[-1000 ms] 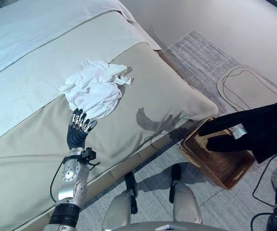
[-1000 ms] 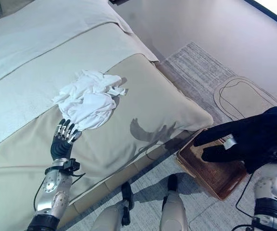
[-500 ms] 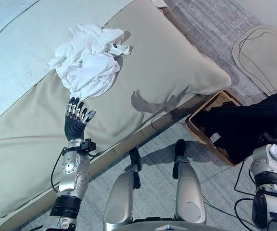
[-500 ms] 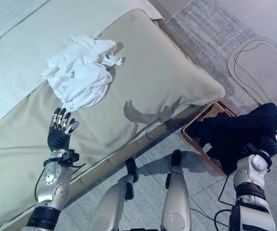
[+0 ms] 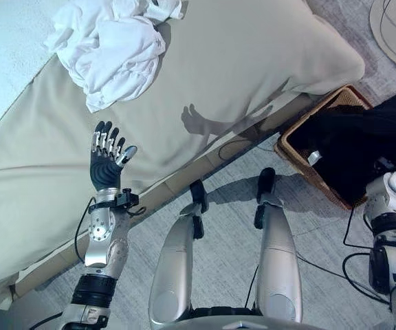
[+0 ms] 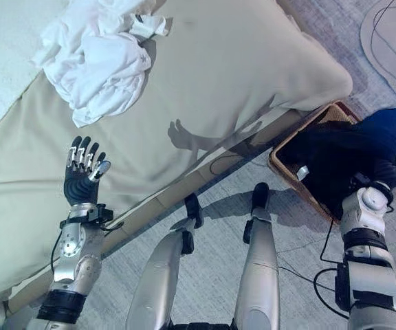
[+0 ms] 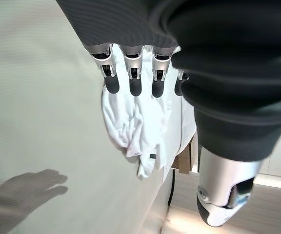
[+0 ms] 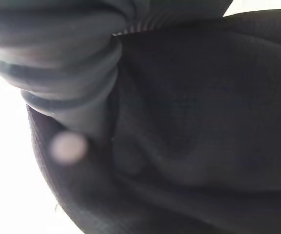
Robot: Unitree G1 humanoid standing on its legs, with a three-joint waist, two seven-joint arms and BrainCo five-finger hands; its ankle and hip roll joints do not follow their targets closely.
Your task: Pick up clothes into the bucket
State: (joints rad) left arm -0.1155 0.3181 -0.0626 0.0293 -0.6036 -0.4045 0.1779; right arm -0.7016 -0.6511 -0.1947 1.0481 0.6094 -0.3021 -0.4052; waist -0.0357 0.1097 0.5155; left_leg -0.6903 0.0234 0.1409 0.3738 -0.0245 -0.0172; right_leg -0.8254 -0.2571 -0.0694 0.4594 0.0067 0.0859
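The left hand (image 5: 107, 159) is raised over the beige bedspread (image 5: 239, 62) with its fingers (image 7: 134, 73) straight and spread, holding nothing. A stretch of bare cover lies between it and the crumpled white garment (image 5: 112, 45), which sits farther up the bed, its far part cut off by the picture's top. To the hand's right the cover runs smooth to the rounded bed corner, then drops to the grey carpet (image 6: 212, 275).

On the right, a dark garment (image 6: 342, 155) drapes into and over the brown wicker basket (image 5: 301, 155) on the floor beside that bed corner; one basket corner and its near-left rim stay uncovered. The right hand is buried in the dark cloth, so I cannot tell how its fingers stand. The right wrist view gives dark fabric pressed close, with a small pale blur on it that I cannot make out.
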